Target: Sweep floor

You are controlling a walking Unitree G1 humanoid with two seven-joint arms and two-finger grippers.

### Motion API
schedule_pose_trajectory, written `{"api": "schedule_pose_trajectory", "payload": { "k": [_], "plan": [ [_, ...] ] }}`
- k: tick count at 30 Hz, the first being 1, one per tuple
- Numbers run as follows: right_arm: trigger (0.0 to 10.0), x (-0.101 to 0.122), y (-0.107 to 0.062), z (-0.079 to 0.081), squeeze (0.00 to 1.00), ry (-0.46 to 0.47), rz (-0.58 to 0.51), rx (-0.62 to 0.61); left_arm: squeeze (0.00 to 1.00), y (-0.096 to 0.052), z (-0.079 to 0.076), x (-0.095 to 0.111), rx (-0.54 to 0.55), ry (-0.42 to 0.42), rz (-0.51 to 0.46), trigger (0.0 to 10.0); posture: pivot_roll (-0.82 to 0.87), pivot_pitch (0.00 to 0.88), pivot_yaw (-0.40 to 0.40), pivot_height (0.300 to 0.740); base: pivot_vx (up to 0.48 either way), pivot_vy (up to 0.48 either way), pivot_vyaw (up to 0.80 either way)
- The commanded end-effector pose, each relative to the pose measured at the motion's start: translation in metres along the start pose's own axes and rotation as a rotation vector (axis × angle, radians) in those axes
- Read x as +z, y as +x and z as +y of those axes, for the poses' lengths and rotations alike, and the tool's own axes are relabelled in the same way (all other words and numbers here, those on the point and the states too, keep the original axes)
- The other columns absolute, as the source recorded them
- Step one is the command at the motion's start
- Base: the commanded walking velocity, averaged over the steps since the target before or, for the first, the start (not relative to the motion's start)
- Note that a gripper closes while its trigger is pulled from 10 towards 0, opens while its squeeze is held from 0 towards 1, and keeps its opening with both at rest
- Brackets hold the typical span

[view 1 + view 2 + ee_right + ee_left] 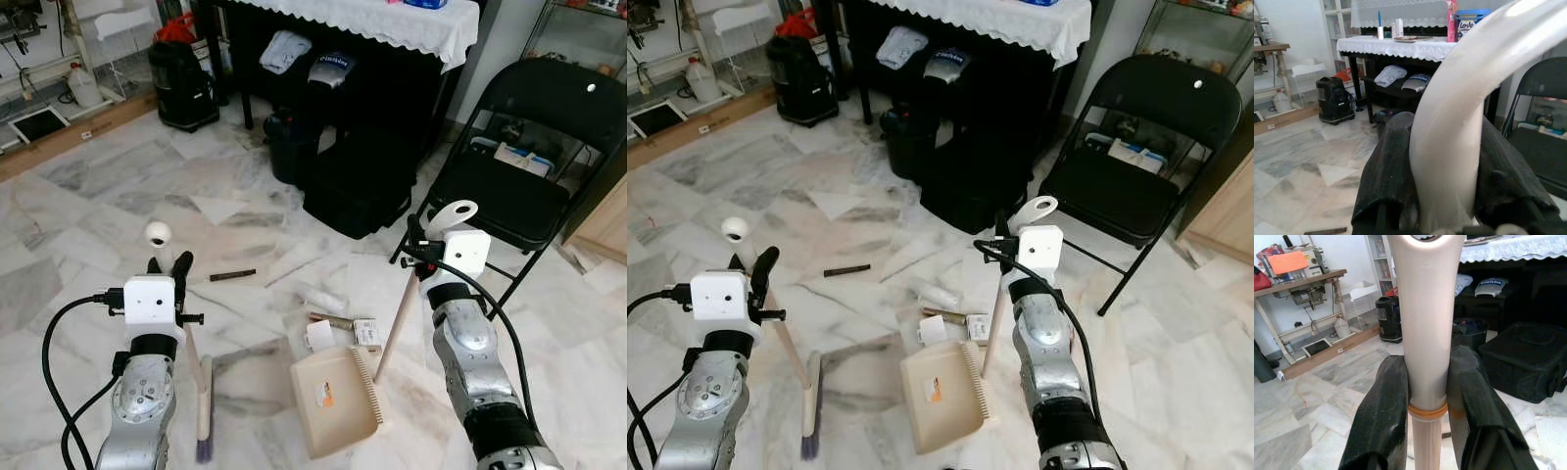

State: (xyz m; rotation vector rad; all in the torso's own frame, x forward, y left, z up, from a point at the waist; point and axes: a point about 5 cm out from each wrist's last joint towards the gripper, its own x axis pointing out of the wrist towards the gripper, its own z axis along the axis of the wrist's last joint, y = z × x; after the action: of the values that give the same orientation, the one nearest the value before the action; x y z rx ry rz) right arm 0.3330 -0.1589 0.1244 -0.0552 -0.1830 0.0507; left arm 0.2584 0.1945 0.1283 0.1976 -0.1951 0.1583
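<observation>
Each black-fingered hand (1427,401) (1444,191) clamps a smooth, rounded beige handle.

Marble floor (118,186) (grey-veined), black folding chair (529,147)

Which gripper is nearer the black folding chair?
Right. The right gripper, shut on the dustpan handle, is beside the black folding chair; the left gripper, shut on the broom handle, is across the floor.

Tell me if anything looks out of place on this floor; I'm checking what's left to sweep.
Yes: litter lies loose on the marble just beyond the dustpan, namely a paper roll, small cartons and a dark stick farther left. None is in the pan yet.
</observation>
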Motion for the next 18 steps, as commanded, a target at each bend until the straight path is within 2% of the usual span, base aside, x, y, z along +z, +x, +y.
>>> {"api": "schedule_pose_trajectory", "payload": {
  "k": [1,6,13,18],
  "plan": [
    [10.0,0.0094,0.0030,-0.0020,0.00,0.003,-0.048,-0.009,0.00,-0.0012,0.0027,0.0065,0.004,0.014,-0.039,10.0,0.01,0.100,-0.031,0.740,0.281,0.000,0.00],
    [10.0,0.0095,0.0030,-0.0024,0.00,0.002,-0.047,-0.011,0.00,-0.0013,0.0025,0.0067,0.004,0.013,-0.039,10.0,0.01,0.101,-0.031,0.740,0.293,0.000,0.00],
    [10.0,0.0101,0.0039,-0.0017,0.00,0.005,-0.052,-0.007,0.00,-0.0005,0.0019,0.0064,0.002,0.008,-0.040,10.0,0.01,0.095,-0.030,0.740,0.302,0.000,-0.64],
    [10.0,0.0102,0.0037,-0.0013,0.00,0.002,-0.055,-0.005,0.00,-0.0007,0.0019,0.0058,0.000,0.009,-0.040,10.0,0.01,0.088,-0.029,0.740,0.300,0.000,0.00]
  ]
}}
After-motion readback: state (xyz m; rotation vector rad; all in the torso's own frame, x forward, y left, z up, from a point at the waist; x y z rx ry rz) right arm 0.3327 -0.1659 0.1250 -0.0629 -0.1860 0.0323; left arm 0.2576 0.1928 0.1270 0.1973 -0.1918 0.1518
